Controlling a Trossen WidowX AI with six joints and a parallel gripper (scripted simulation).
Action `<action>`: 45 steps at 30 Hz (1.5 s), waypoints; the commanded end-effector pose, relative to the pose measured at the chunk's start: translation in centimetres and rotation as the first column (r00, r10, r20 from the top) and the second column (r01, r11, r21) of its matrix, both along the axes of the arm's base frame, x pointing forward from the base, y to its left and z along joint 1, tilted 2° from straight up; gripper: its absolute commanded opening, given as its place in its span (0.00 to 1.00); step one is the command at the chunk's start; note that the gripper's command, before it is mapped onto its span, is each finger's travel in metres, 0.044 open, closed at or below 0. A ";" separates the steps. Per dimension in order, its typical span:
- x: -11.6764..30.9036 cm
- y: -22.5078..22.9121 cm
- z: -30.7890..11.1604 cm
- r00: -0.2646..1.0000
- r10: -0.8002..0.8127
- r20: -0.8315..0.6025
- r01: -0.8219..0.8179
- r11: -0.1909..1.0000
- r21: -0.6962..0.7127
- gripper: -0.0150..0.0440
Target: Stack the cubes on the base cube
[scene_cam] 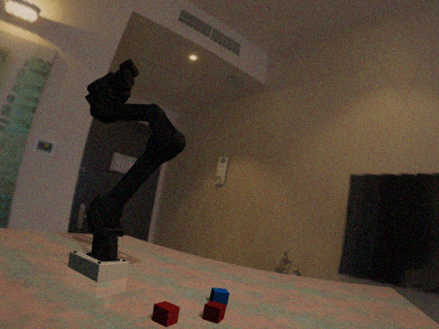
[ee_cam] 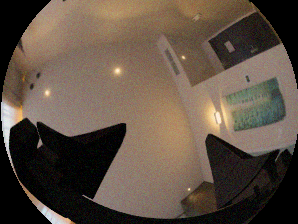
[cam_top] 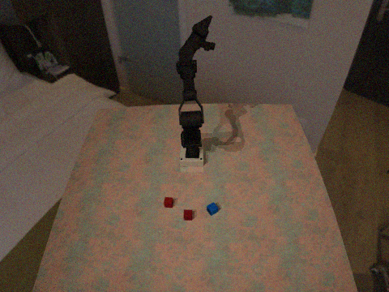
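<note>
A red cube (cam_top: 168, 202) (scene_cam: 165, 313) sits on the table, the one nearest the arm's base. A second red cube (cam_top: 188, 215) (scene_cam: 214, 312) sits between it and the blue cube in the top view. A blue cube (cam_top: 212, 208) (scene_cam: 219, 295) sits to the right, turned relative to the second red cube; in the exterior view that red cube partly hides it. All three stand apart, with nothing on top. The frames do not mark which is fixed. My gripper (ee_cam: 168, 134) is open and empty, raised high above the table and away from the cubes.
The patterned table (cam_top: 134, 251) (scene_cam: 256, 283) carries the arm's pale base block (cam_top: 191, 165) (scene_cam: 98, 269) behind the cubes. The dark arm rises from it. A wall stands behind the table. The wrist view shows the ceiling and walls, no cubes.
</note>
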State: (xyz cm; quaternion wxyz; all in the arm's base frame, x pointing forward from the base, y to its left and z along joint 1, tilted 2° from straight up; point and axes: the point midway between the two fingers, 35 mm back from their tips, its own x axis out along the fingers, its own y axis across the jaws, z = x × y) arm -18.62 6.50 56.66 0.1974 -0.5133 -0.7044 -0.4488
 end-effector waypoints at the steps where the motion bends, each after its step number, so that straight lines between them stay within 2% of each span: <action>1: -0.1 -0.1 0.0 1.000 0.001 0.003 -0.001 1.000 0.002 0.89; 5: -1.4 -1.5 -0.3 0.997 0.035 0.065 -0.038 0.998 0.040 0.71; 13: -5.2 -7.7 -1.5 0.954 0.135 0.268 -0.190 0.963 0.190 0.70; 24: -8.1 -17.0 -3.9 0.857 0.102 0.504 -0.353 0.831 0.431 0.70; 34: -7.3 -26.8 -7.1 0.793 0.008 0.609 -0.507 0.564 0.652 0.70; 45: -2.4 -36.8 -11.4 0.813 -0.084 0.576 -0.564 0.132 0.815 0.70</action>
